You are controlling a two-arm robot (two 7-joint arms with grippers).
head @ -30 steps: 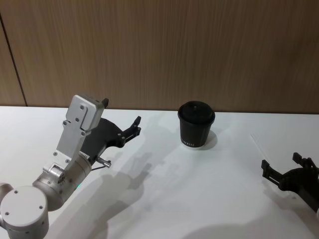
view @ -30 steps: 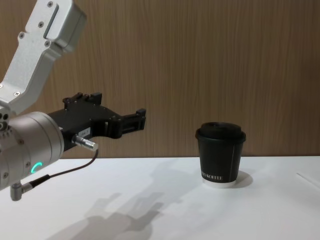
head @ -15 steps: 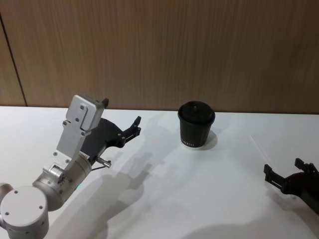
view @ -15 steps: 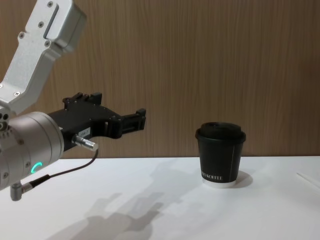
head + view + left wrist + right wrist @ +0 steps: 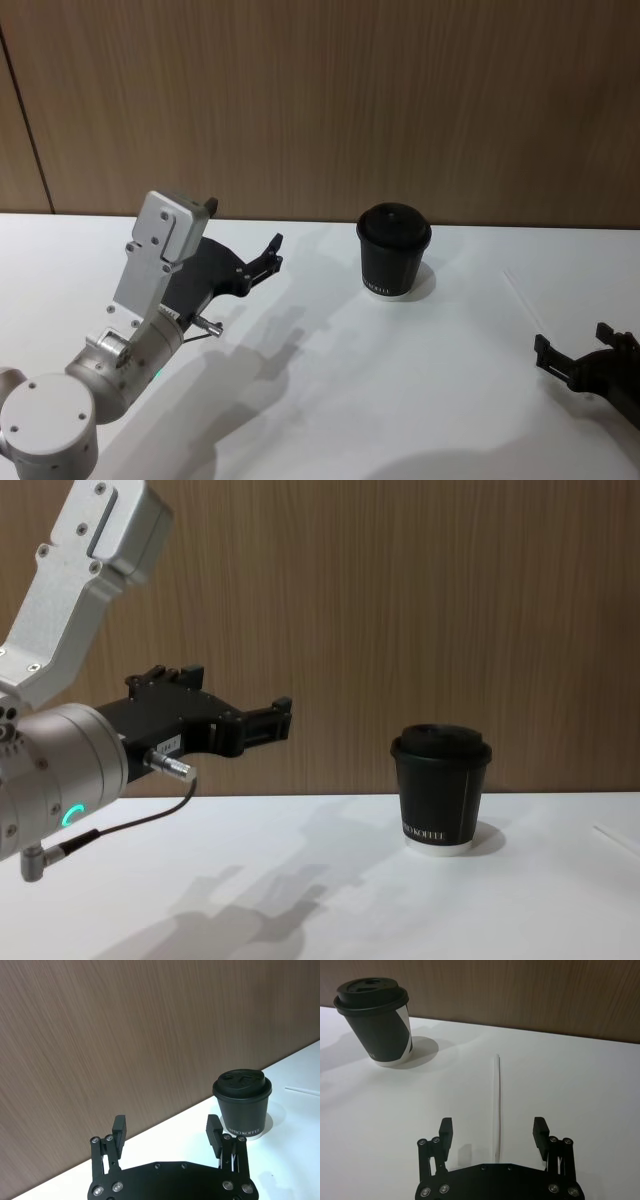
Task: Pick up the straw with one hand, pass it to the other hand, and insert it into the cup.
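The black lidded cup (image 5: 393, 250) stands upright near the back of the white table, also seen as cup (image 5: 441, 788) and cup (image 5: 375, 1022). A thin white straw (image 5: 496, 1105) lies flat on the table to the right of the cup; it is faint as straw (image 5: 515, 290). My right gripper (image 5: 492, 1132) hovers open just behind the near end of the straw, one finger on each side of its line, holding nothing; it sits at the lower right as right gripper (image 5: 572, 338). My left gripper (image 5: 272, 252), on the silver green-lit wrist, is raised at the left, open and empty, pointing toward the cup (image 5: 242, 1102).
A wood-panelled wall (image 5: 400, 100) runs along the far edge of the table. A dark cable (image 5: 130, 825) loops under the left wrist. Bare white tabletop (image 5: 380, 380) lies between the two arms.
My right gripper has drifted a little toward the lower right, away from the cup. The left arm, cup and straw have stayed put.
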